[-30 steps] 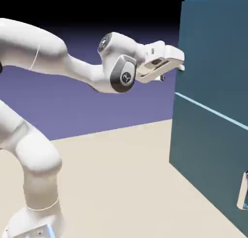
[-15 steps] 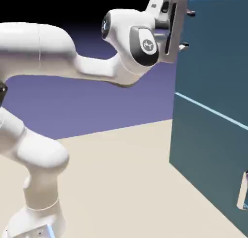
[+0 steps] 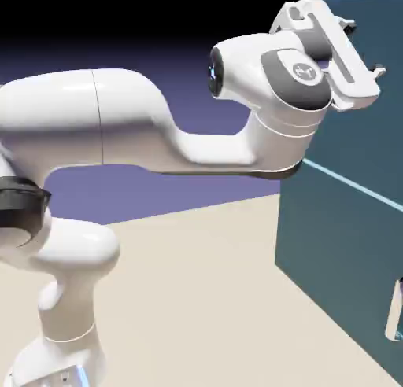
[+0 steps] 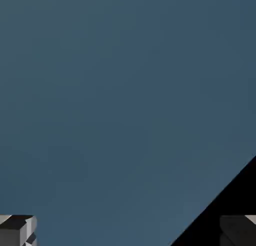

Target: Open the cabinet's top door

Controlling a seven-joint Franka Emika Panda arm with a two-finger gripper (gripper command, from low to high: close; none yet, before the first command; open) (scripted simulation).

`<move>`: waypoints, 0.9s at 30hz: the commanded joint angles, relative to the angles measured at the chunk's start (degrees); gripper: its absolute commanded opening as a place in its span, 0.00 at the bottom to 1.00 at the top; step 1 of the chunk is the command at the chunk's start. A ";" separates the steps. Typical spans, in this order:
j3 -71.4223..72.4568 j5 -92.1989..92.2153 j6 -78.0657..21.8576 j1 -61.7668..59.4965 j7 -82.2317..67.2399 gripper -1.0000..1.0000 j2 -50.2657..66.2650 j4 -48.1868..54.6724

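The cabinet [image 3: 338, 244] stands at the exterior view's right, a tall upright box with its long axis vertical. Its visible front slants across the scene: the lower edge runs from the left down toward the near right corner. The top door [image 3: 354, 141] is the upper panel, a flat upright sheet above a pale seam [image 3: 354, 182]; the seam is a thin straight strip that slopes down toward the right in the same picture. Both panels are smooth, matt and teal-blue, with square edges. On the lower panel [image 3: 330, 259], at the far right of the exterior view, a pale bar handle [image 3: 394, 311] stands roughly upright, leaning slightly, its long axis close to vertical.

The gripper [image 3: 364, 47] is spread wide, with nothing between its fingers. It is at the upper right, in front of the top door, tilted, with small dark fingertips toward the panel; whether they touch it cannot be told. The arm [image 3: 102, 118] is glossy white, with rounded, tube-like links and dark grey joint caps.

In the hand view a plain, faintly mottled blue surface fills most of the frame, cut at the lower right by a straight diagonal edge with black beyond.
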 commanded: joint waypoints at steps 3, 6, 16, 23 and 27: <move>-4.95 -7.48 1.15 4.01 -5.46 0.50 -0.94 3.66; -9.90 -14.95 2.29 8.02 -10.92 0.50 -1.87 7.33; -22.75 -21.83 4.15 22.90 -16.91 0.50 -1.35 19.54; -15.55 -25.06 -2.07 16.35 -16.10 0.00 -3.83 12.87; -8.21 -27.71 -8.39 8.16 -14.64 0.00 -6.27 4.56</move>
